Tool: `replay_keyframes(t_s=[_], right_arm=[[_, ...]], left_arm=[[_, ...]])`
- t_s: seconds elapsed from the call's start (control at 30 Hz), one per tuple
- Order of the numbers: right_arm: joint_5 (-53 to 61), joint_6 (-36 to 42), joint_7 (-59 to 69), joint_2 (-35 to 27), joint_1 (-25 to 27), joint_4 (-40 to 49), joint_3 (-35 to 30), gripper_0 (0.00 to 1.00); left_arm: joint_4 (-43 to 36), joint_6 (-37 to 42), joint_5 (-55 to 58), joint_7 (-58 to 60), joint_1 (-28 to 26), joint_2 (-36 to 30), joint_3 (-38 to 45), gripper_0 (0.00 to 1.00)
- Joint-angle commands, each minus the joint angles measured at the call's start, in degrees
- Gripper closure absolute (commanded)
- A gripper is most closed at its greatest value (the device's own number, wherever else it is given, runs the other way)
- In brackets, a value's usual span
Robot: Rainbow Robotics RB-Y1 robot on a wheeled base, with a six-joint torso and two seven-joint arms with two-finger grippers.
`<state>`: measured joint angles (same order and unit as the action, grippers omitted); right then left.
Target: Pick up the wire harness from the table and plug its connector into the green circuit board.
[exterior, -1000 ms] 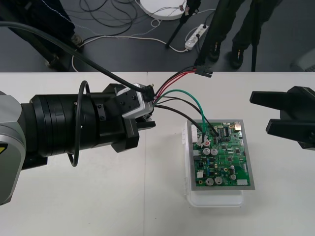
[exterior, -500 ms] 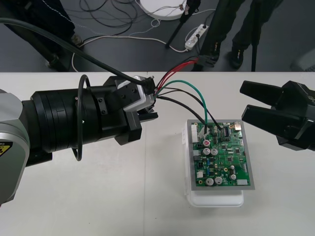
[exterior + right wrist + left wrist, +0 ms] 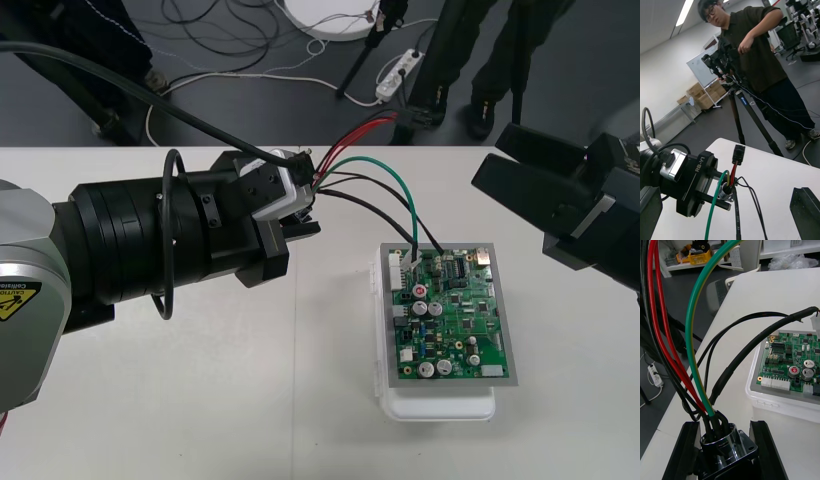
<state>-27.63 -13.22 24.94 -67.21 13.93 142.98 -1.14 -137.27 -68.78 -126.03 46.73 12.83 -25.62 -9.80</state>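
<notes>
The left tool (image 3: 298,200) is clamped on the harness (image 3: 370,185): its two black fingers (image 3: 688,450) press on either side of the round metal socket (image 3: 724,450), which sits between them with its flange at the fingertips. The wires fan out ahead of this tool. The red wires (image 3: 355,140) rise away from it to the small black plug (image 3: 738,153), which hangs in the air above the far edge of the tabletop (image 3: 200,400), just beyond the fingertips and clear of the board. The green wire (image 3: 385,180) and the black wires (image 3: 375,212) arch from the socket down to the nearest corner of the green board (image 3: 455,310); I cannot tell whether their ends are seated there. The board lies flat on its white base (image 3: 440,405), a little beyond the left tool and below the right tool (image 3: 490,155). The right tool hangs above the tabletop on the far side of the board, fingers (image 3: 805,210) spread wide, holding nothing.
</notes>
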Motion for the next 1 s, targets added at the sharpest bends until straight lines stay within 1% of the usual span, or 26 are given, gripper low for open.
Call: replay_keyframes(t_s=[0.03,0.37,0.53,0.63,0.77,1.0], right_arm=[[-0.4,2.3,2.7,-1.1,1.0,1.8,-1.5,0.0],[-0.4,3.1,3.4,-2.0,1.0,1.8,-1.5,0.0],[-0.5,3.1,3.4,-2.8,0.4,1.9,0.1,0.0],[-0.8,3.1,3.4,-4.0,-1.7,2.0,3.7,0.0],[-1.3,3.1,3.2,-4.7,-3.9,1.7,6.9,0.0],[-2.3,3.1,3.2,-4.9,-12.2,-0.4,14.1,0.0]], left_arm=[[-0.3,3.7,-0.1,-4.1,1.8,0.5,-1.4,1.0],[-0.3,3.8,-0.1,-3.9,1.9,0.3,-1.5,1.0],[-0.3,4.1,0.0,-3.8,1.9,0.3,-1.5,1.0],[-0.2,4.1,0.0,-3.8,1.9,0.3,-1.5,0.99],[-0.2,4.1,0.0,-3.8,1.9,0.6,-1.5,0.99],[-0.2,4.1,0.1,-3.9,2.0,1.3,-1.5,0.99]])
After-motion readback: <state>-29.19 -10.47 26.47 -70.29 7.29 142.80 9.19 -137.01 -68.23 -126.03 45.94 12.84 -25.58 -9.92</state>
